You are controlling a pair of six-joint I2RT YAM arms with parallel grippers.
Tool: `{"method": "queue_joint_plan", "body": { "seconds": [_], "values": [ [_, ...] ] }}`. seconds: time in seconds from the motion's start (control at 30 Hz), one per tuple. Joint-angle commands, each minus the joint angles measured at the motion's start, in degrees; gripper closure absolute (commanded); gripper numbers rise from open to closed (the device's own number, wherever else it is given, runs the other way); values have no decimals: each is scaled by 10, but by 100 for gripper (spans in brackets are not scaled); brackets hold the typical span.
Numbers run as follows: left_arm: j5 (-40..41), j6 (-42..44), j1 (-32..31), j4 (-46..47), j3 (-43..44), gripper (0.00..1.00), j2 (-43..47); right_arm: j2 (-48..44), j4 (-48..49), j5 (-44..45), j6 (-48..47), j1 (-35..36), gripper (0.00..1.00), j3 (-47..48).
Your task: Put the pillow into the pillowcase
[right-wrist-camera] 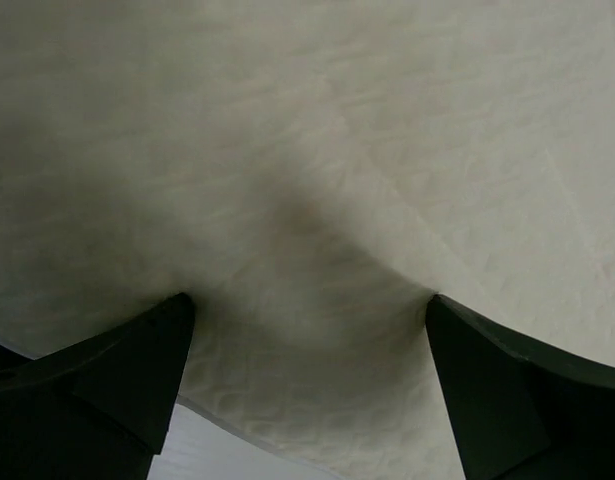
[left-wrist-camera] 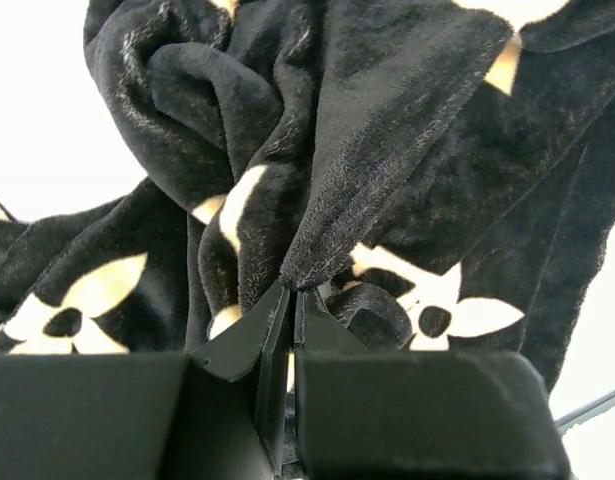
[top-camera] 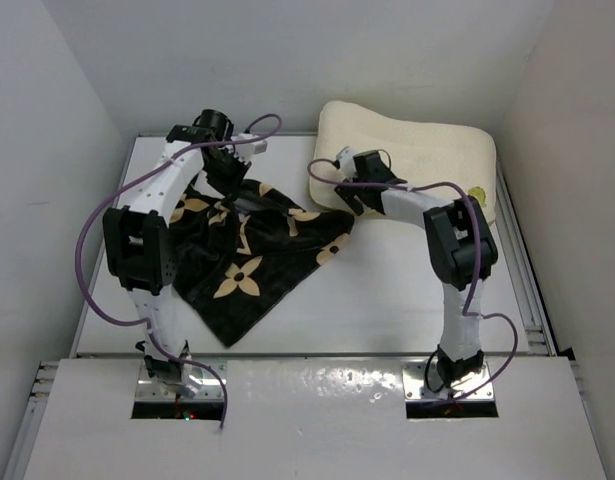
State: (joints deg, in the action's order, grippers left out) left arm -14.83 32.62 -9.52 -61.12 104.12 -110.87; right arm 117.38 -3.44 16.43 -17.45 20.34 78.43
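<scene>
**A:** What lies nearest the arm bases?

**B:** The tabletop (top-camera: 387,300), white, smooth and flat. On its left half lies the pillowcase (top-camera: 242,260), crumpled, with one corner pointing toward the bases. It is thick black plush printed with tan four-petal flowers.

**A:** And the left claw (left-wrist-camera: 292,292)?

**B:** Clenched on the pillowcase (left-wrist-camera: 387,150). Its fingers are pressed together with a ridge of velvety fabric pinched at their tips, and deep folds bunch up around it.

**A:** Where is the pillow (top-camera: 427,150)?

**B:** Farther back, in the far right corner of the tabletop. It is a cream rectangle with a contoured, wavy top and a small yellow logo (top-camera: 477,195) at its right end.

**A:** And the right claw (right-wrist-camera: 307,310)?

**B:** Released. Its fingers are spread wide, with the tips against the near left edge of the pillow (right-wrist-camera: 307,150). The cover there is finely wrinkled, with a soft dent between the tips.

**A:** And beyond that?

**B:** Plain white walls (top-camera: 287,60) enclose the tabletop on three sides.
</scene>
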Motion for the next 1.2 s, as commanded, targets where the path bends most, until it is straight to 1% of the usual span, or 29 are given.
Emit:
{"method": "queue_joint_plan", "body": {
  "seconds": [0.0, 0.07, 0.1, 0.13, 0.17, 0.23, 0.27, 0.3, 0.33, 0.37, 0.4, 0.47, 0.53, 0.6, 0.63, 0.7, 0.73, 0.77, 0.83, 0.9, 0.97, 1.0, 1.03, 1.07, 1.1, 1.13, 1.17],
  "values": [
    [-6, -6, 9, 3, 7, 100, -5, 2, 20, -30, -143, 27, 1, -21],
    [-6, -10, 10, 0, 14, 100, -11, 7, 7, -60, -154, 30, 1, -17],
    [-6, -10, 11, -3, 17, 100, -20, 8, -16, -89, -172, 30, 1, -13],
    [-6, -11, 11, -5, 27, 100, -25, 6, -33, -101, -185, 33, 1, -12],
    [-5, -12, 11, -9, 29, 100, -33, -8, -48, -98, -206, 37, 1, -14],
    [-4, -12, 12, -11, 42, 100, -39, -42, -39, -86, -218, 51, 1, -45],
    [-4, -12, 12, -14, 43, 100, -44, -88, -31, -94, -233, 52, 1, -60],
    [-1, -12, 13, -14, 45, 100, -46, -110, -31, -106, -240, 51, 1, -91],
    [1, -12, 13, -12, 48, 100, -46, -130, -34, -135, -250, 50, 1, -104],
    [1, -12, 13, -8, 47, 100, -51, -146, -53, -145, -271, 47, 1, -115],
    [2, -12, 13, -8, 49, 100, -51, -164, -64, -146, -281, 45, 1, -128],
    [-1, -14, 14, -10, 53, 100, -56, -166, -82, -113, -297, 42, 1, -139],
    [2, -13, 15, -11, 55, 100, -59, -151, -67, -84, -322, 31, 1, -160],
    [14, -18, 14, -8, 51, 100, -58, -115, -44, -68, -324, 15, 1, -159],
    [23, -19, 15, -3, 50, 100, -56, -100, -5, -52, -313, 8, 1, -154],
    [27, -15, 14, -1, 51, 100, -54, -45, 24, -27, -306, 0, 1, -117],
    [29, -13, 13, -3, 53, 100, -52, -27, 65, 4, -298, -1, 1, -86],
    [27, -11, 13, -7, 56, 100, -52, 10, 88, 15, -297, -1, 1, -67],
    [28, -10, 13, -10, 55, 100, -50, 39, 127, 56, -289, 1, 1, -30],
    [36, -12, 13, -8, 50, 100, -43, 61, 145, 63, -273, 1, 1, -14],
    [38, -14, 12, -3, 38, 100, -36, 57, 146, 45, -252, -3, 34, -11],
    [39, -12, 12, 0, 36, 100, -30, 40, 149, 37, -232, -4, 52, -16],
    [39, -12, 11, 3, 32, 100, -29, 28, 152, 28, -225, -11, 72, -34],
    [40, -12, 11, 7, 31, 100, -26, 13, 164, 29, -215, -14, 100, -44],
    [37, -12, 12, 8, 29, 100, -25, -22, 184, 29, -196, -21, 100, -64],
    [33, -12, 13, 11, 29, 100, -25, -43, 180, 25, -183, -25, 100, -67],
    [26, -14, 12, 14, 29, 100, -25, -64, 155, 20, -168, -30, 100, -65]
  ]
}}
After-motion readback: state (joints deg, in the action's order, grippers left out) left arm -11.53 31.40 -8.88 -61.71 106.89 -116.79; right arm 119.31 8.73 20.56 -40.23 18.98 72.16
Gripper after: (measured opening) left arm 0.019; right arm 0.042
